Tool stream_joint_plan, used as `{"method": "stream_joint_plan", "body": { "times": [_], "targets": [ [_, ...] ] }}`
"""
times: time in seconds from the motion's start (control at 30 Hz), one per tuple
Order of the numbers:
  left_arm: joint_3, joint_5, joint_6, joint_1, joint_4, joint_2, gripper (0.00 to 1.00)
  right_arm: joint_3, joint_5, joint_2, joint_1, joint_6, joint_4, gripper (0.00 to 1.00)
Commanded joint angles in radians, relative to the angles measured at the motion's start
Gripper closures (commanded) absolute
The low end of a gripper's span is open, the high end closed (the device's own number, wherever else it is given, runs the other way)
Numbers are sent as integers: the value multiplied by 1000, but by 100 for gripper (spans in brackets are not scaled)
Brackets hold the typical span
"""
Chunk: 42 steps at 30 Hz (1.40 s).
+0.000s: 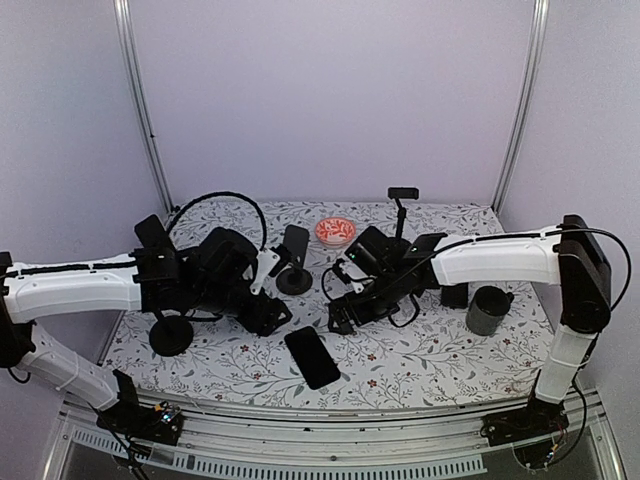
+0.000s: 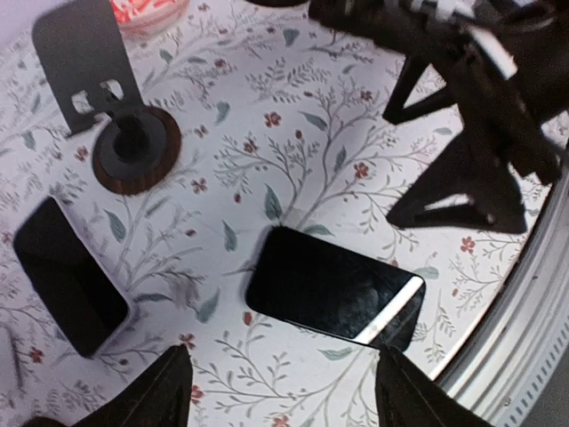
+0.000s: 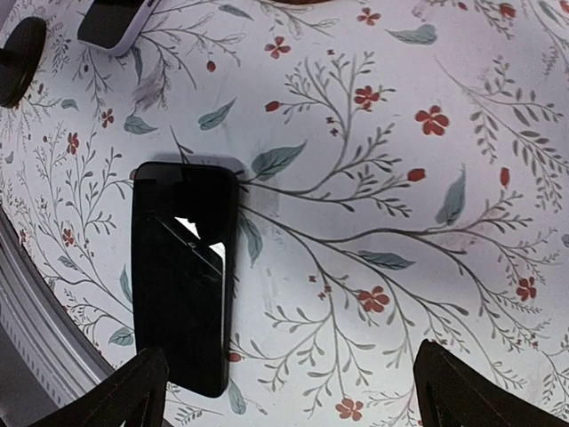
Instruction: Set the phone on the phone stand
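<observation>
Surface: flowered tablecloth [image 1: 430, 355], walled in pale lilac.

Item: phone [image 1: 312, 357], a black slab lying flat and screen up near the front edge, between your two arms and touching neither.

Destination: phone stand [image 1: 293, 262], a black tilted plate on a round base, upright on the cloth near the phone on its far side, with nothing on it.

Left gripper [image 2: 289, 396]: fingers spread with nothing between them, hovering above the phone.

Right gripper [image 3: 293, 391]: fingers spread wide and empty, also looking down on the phone.

Handling, as you should judge it: rigid and fairly light, with a glossy glass face that is likely slippery and breakable. Lying flat, it offers you only its thin long edges. Pinch across the narrow width near the middle, and expect it to skate on the cloth.
</observation>
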Motion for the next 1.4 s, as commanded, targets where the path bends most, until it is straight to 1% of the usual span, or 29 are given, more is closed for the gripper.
{"method": "stream_joint_plan", "body": {
  "times": [0.0, 0.1, 0.17, 0.2, 0.3, 0.53, 0.67, 0.87, 0.97, 1.07, 1.17, 1.27, 1.37],
  "targets": [
    [45, -159, 6, 56, 39, -39, 22, 168, 23, 136, 73, 12, -146, 1],
    [54, -203, -53, 88, 73, -63, 17, 277, 17, 224, 107, 25, -207, 1],
    [60, -220, -111, 111, 71, -77, 2, 355, 16, 274, 126, 37, -256, 1],
    [63, -232, -135, 119, 66, -83, 1, 387, 18, 295, 133, 45, -276, 1],
    [59, -271, -162, 124, 63, -99, 1, 456, 36, 347, 148, 60, -332, 1],
    [51, -307, -98, 134, 63, -125, 1, 525, 20, 404, 166, 81, -383, 1],
    [44, -302, -89, 156, 62, -136, 1, 583, 31, 452, 180, 92, -440, 1],
    [29, -302, -82, 161, 60, -152, 1, 680, 85, 528, 201, 100, -529, 1],
    [21, -313, -74, 161, 59, -152, 1, 686, 86, 534, 207, 106, -539, 1],
    [18, -314, -75, 162, 56, -150, 1, 691, 96, 581, 214, 114, -563, 1],
    [13, -314, -87, 162, 54, -150, 1, 700, 140, 606, 220, 123, -609, 1],
    [11, -309, -97, 162, 53, -145, 1, 702, 149, 626, 221, 125, -650, 0],
    [17, -298, -105, 162, 51, -141, 1, 675, 130, 618, 223, 127, -639, 5]
  ]
}}
